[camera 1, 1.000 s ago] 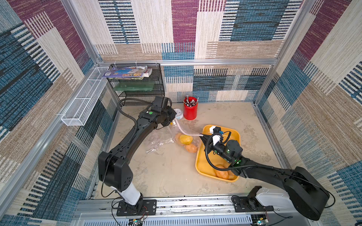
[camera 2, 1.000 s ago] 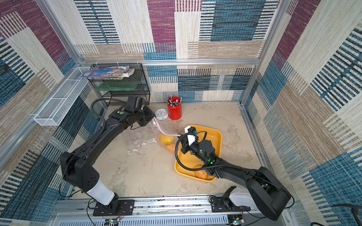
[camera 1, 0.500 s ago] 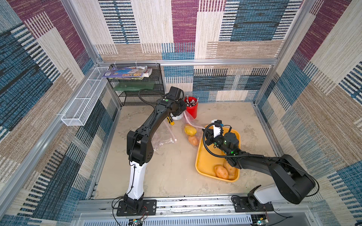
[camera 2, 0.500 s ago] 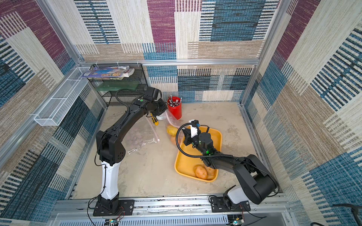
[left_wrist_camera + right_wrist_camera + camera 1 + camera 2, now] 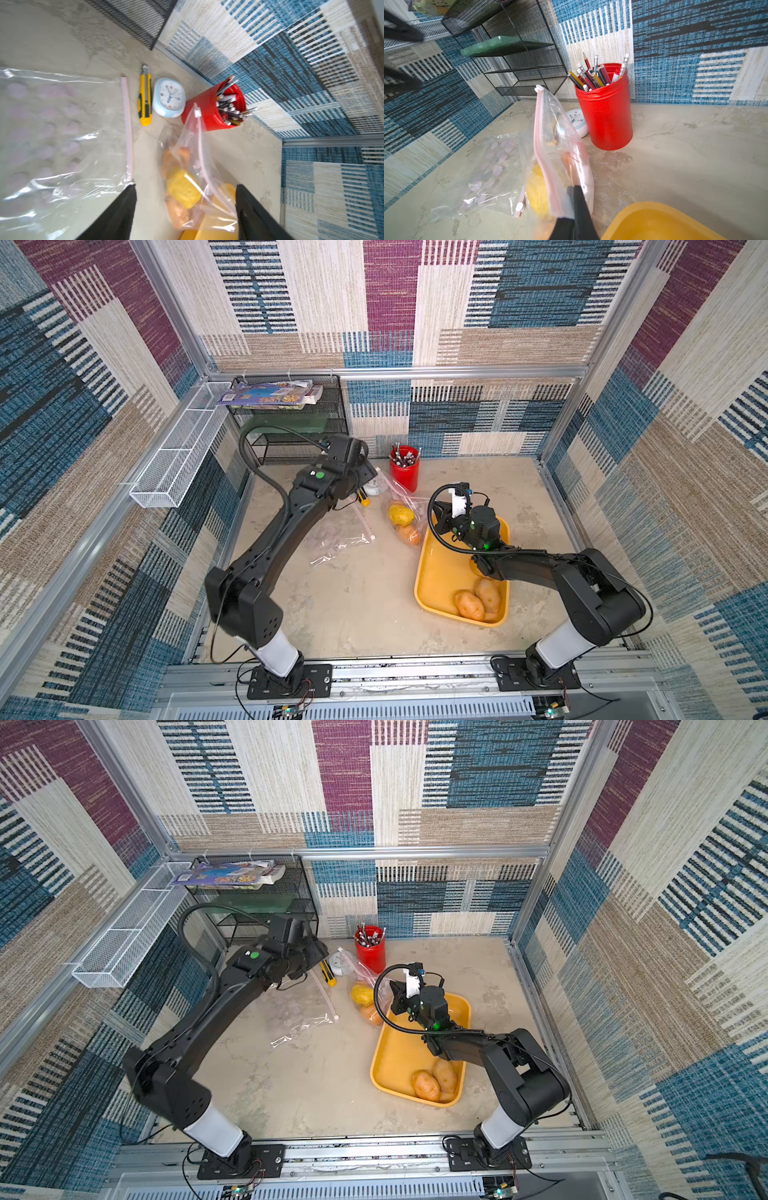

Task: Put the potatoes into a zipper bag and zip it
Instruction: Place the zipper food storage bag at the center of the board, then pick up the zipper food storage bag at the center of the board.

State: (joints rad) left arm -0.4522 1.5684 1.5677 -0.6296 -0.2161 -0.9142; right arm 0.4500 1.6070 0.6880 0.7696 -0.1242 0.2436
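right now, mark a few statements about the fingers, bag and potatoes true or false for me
1. The left fingers are open and hold nothing. True.
2. The right fingers are open over the yellow tray. False: they are shut on the zipper bag's edge.
3. All the potatoes are in the bag. False: at least two lie in the tray.
4. The red cup stands upright, full of pencils. True.
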